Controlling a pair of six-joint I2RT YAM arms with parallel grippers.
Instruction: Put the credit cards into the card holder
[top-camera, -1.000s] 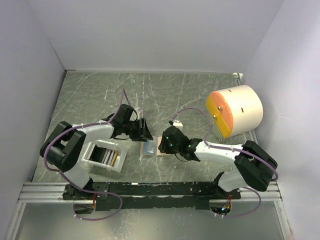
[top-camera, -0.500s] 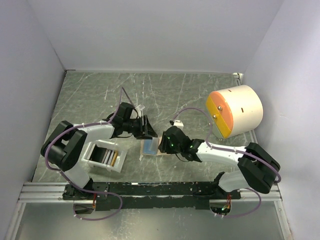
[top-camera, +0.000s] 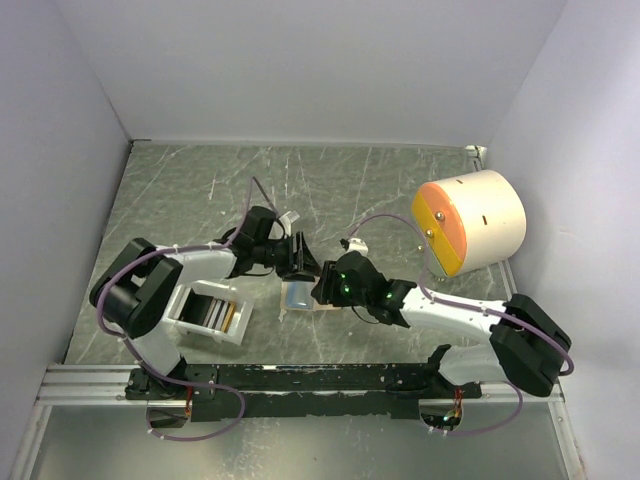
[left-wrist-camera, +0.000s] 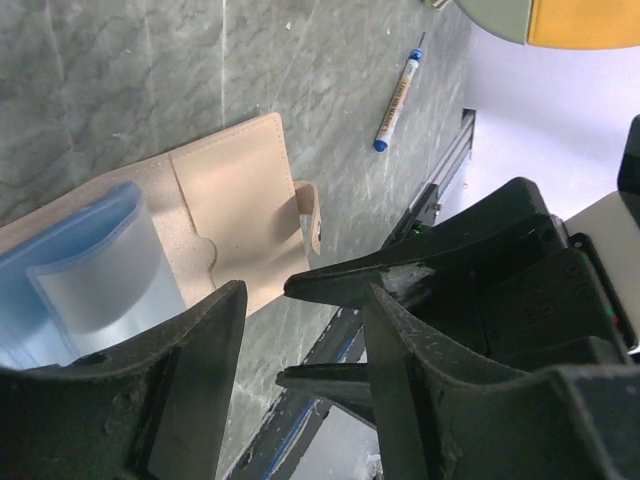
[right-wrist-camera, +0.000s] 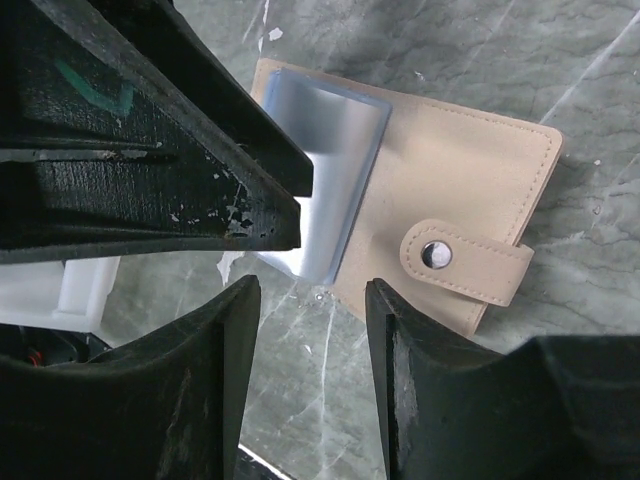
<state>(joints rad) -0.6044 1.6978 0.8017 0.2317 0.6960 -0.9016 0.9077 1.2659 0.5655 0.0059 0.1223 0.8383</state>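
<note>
white plastic tray (top-camera: 180, 318) sits far left, near l arm's base, w/ several cards (top-camera: 218, 316) stood on edge in it: dark ones plus a yellow edge. can't count them from above. those are not yet moved, so most of the job looks undone.

next over, l gripper (top-camera: 296, 258) hangs low just above holder's left end. jaws parted fairly wide, nothing btwn them.

tan holder (right-wrist-camera: 450, 180) lies flat on green marbled table (top-camera: 380, 190), mid-scene btwn the 2 grippers, inner pocket face up, snap tab at its right edge. a blue translucent piece (right-wrist-camera: 325, 170) curls up off its left half. looks like a card going in or a soft sleeve w/ sthg pale inside; can't tell which, nor if it's fully seated. at best 1 card is in or partway in.

r gripper (right-wrist-camera: 310, 295) is just right of that, close over holder's near edge, nose to nose w/ the l one. jaws apart, empty, touching neither holder nor blue piece as far as r wrist view shows.

further right: pen (left-wrist-camera: 397, 95) on the table, well apart from holder. big cream drum (top-camera: 480, 215) w/ orange-yellow face at far right, not part of the job.

left to do, i'd judge: seat the blue piece if loose, then fetch tray cards 1 by 1.
</note>
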